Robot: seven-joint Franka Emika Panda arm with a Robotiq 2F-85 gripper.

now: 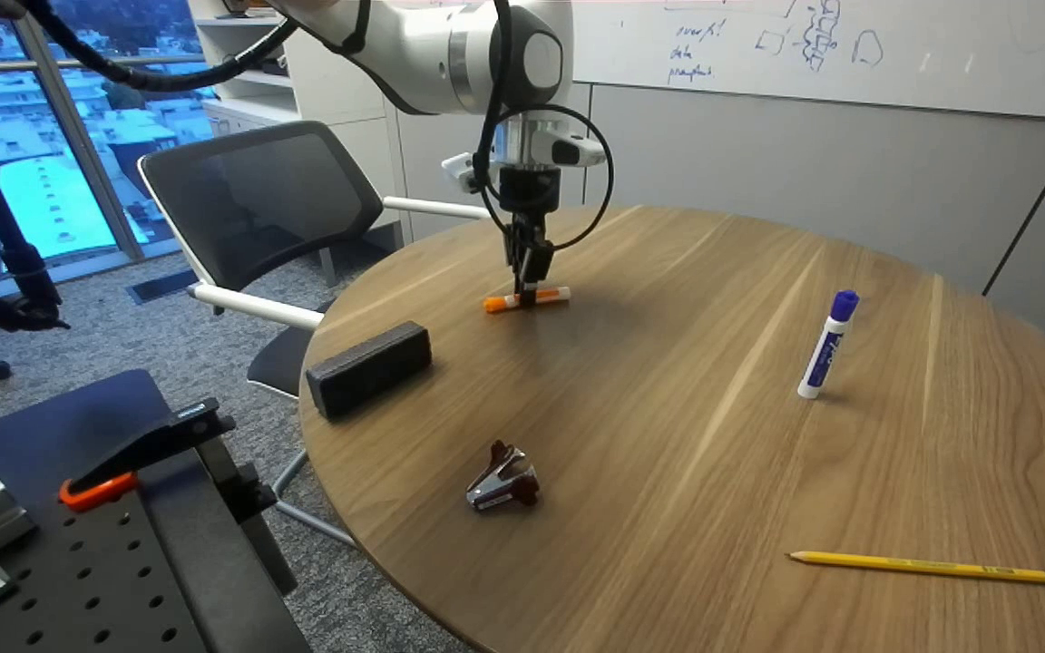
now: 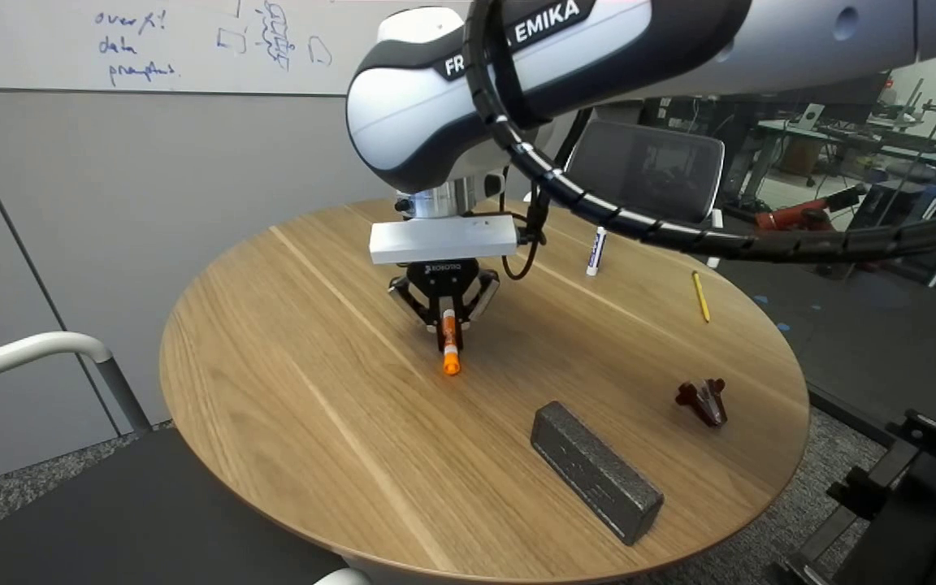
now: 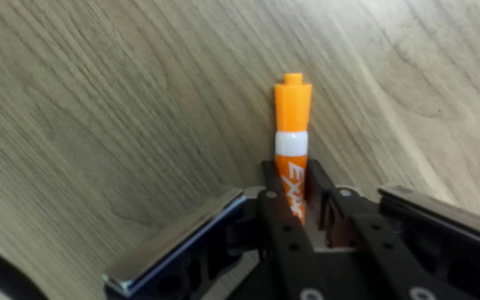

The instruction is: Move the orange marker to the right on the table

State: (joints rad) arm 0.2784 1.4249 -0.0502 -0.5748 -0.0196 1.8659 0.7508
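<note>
The orange marker (image 1: 499, 303) lies level at the table (image 1: 649, 435), under my arm. In an exterior view its orange cap (image 2: 452, 363) points toward the camera. In the wrist view the marker (image 3: 292, 108) shows its orange cap, white band and orange label; its rear part is hidden by the fingers. My gripper (image 1: 527, 297) points straight down with one finger on each side of the marker's barrel. In the wrist view the fingertips (image 3: 292, 171) press close against both sides, shut on it. Whether the marker touches the table or is just above it, I cannot tell.
A black eraser block (image 1: 370, 369) and a staple remover (image 1: 504, 478) lie near the table's edge. A blue-and-white marker (image 1: 827, 345) stands upright. A yellow pencil (image 1: 931, 568) lies flat. Chairs (image 1: 259, 199) stand around the table, and a wall with a whiteboard (image 1: 849, 54) is behind.
</note>
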